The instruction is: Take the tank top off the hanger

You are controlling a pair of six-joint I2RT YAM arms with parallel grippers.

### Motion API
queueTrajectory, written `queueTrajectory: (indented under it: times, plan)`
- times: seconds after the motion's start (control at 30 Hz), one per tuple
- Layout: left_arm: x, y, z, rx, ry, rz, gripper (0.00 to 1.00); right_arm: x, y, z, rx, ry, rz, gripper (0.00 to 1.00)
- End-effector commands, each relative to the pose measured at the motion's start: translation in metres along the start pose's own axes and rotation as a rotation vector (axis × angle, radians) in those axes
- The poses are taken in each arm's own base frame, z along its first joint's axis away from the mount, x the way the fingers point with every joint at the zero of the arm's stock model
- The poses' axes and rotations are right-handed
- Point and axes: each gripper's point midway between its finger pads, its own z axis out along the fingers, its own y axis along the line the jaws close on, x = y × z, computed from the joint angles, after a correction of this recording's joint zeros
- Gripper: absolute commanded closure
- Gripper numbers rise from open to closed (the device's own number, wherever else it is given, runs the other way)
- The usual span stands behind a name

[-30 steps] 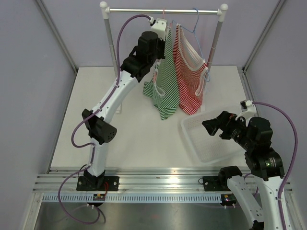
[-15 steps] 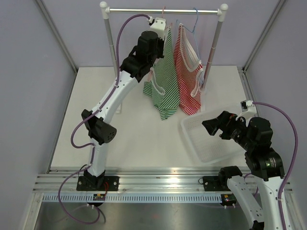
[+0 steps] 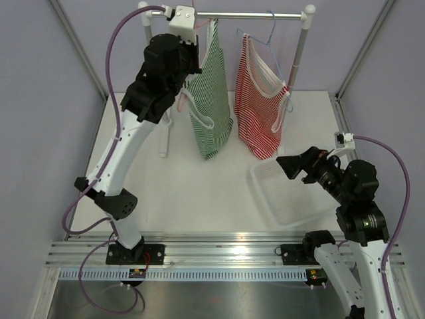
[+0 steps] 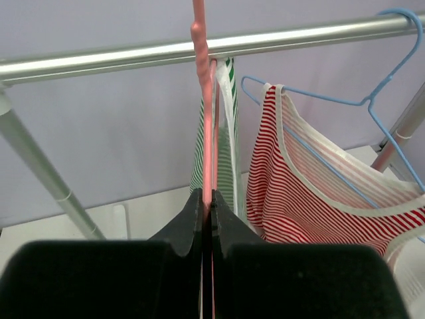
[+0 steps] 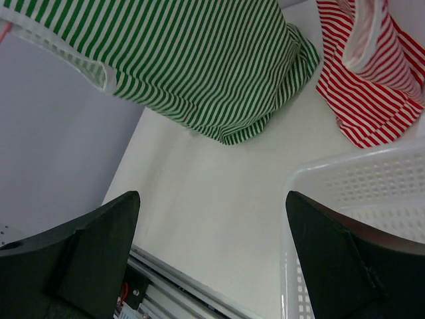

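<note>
**Left gripper (image 4: 206, 203) shifting the green tank top (image 3: 211, 100)**

I am watching the left gripper pinching the pink hanger (image 4: 204, 126) tight just under the rail (image 4: 299, 36), with the top hanging below it at upper centre. It has slid left, away from the red top (image 3: 259, 113). The right gripper (image 5: 209, 206) is hovering wide open beside the basket (image 5: 358, 183).

The green tank top (image 3: 209, 100) is striped green and white with white trim at its openings, and it hangs on a pink hanger (image 4: 208, 133). The red tank top (image 3: 259, 109) is striped red and white, also edged in white, on a light blue hanger (image 4: 325, 97). The rail (image 3: 252, 14) is bare silver metal. The basket (image 3: 292, 199) and the table (image 3: 192, 193) are white. The left pincer (image 4: 206, 203) and right pincer (image 5: 212, 199) are black, and the arm cable (image 3: 110, 60) is purple.
</note>
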Motion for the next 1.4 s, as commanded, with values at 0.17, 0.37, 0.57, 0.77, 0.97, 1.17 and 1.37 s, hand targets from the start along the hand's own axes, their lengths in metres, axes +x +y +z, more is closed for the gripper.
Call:
queueTrajectory:
  times: [0.17, 0.37, 0.57, 0.77, 0.97, 1.17, 1.37]
  plan:
    - [0.041, 0.022, -0.091, 0.022, 0.137, -0.090, 1.00, -0.046, 0.076, 0.053, -0.463, -0.028, 0.060, 0.00]
    - [0.060, 0.028, -0.161, 0.096, 0.114, -0.229, 1.00, -0.048, 0.090, 0.120, -0.567, 0.019, 0.099, 0.01]
    - [0.102, 0.021, -0.198, 0.173, 0.167, -0.334, 1.00, -0.025, 0.118, 0.184, -0.588, 0.059, 0.049, 0.01]
    - [0.134, 0.022, -0.219, 0.188, 0.232, -0.344, 1.00, 0.009, 0.139, 0.229, -0.558, 0.134, -0.038, 0.05]
    - [0.143, 0.011, -0.231, 0.268, 0.241, -0.376, 1.00, 0.036, 0.143, 0.260, -0.502, 0.181, -0.111, 0.20]
    - [0.139, 0.014, -0.236, 0.262, 0.218, -0.373, 1.00, 0.054, 0.143, 0.272, -0.471, 0.228, -0.162, 0.32]
    - [0.142, 0.013, -0.234, 0.266, 0.224, -0.366, 1.00, 0.058, 0.144, 0.273, -0.487, 0.237, -0.166, 0.65]
